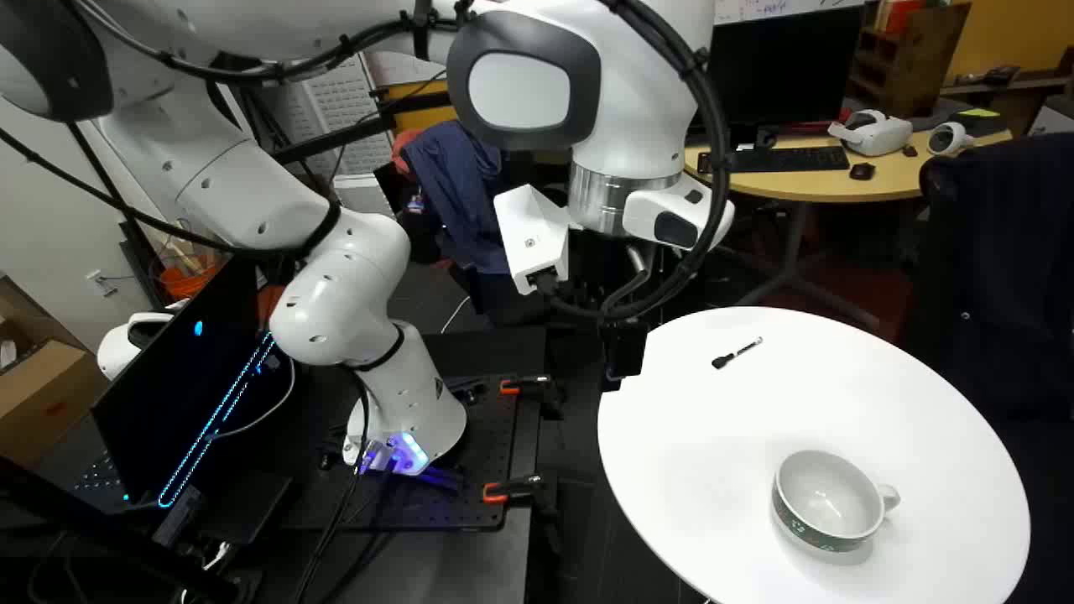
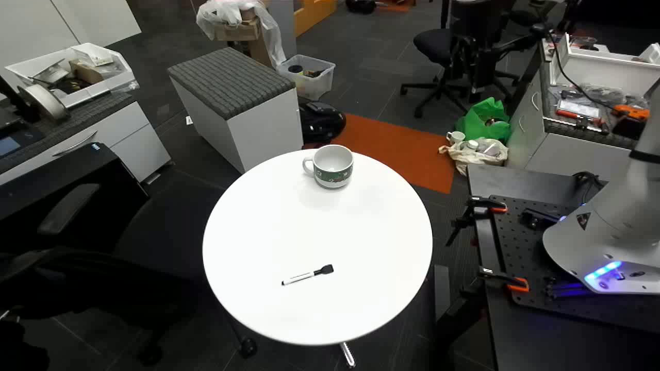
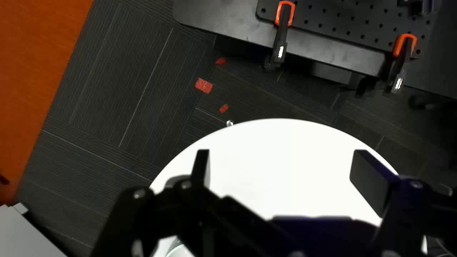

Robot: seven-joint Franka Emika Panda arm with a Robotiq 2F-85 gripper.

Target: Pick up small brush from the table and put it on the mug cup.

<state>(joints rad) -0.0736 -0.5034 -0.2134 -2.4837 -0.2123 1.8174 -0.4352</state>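
In an exterior view the brush (image 2: pixel 308 275) lies flat on the counter (image 2: pixel 309 226), in the lower middle of the frame, well apart from the mug (image 2: pixel 332 167) just above the frame's centre. The tool (image 3: pixel 282 164) holds nothing: its pads (image 3: pixel 368 182) stand wide apart, and the brush does not show in the wrist view.

The step in hand looks to be the reach. To do it well, the tool should centre over the brush, turn so the pads straddle the slim shaft (image 2: pixel 299 278), then sink straight down and close low, without pressing into the counter. A hold near mid-length should keep it level.

In that frame its long axis rises gently rightward, black head (image 2: pixel 326 269) at the right, thin end (image 2: pixel 284 283) at lower left, aimed well wide of the mug.
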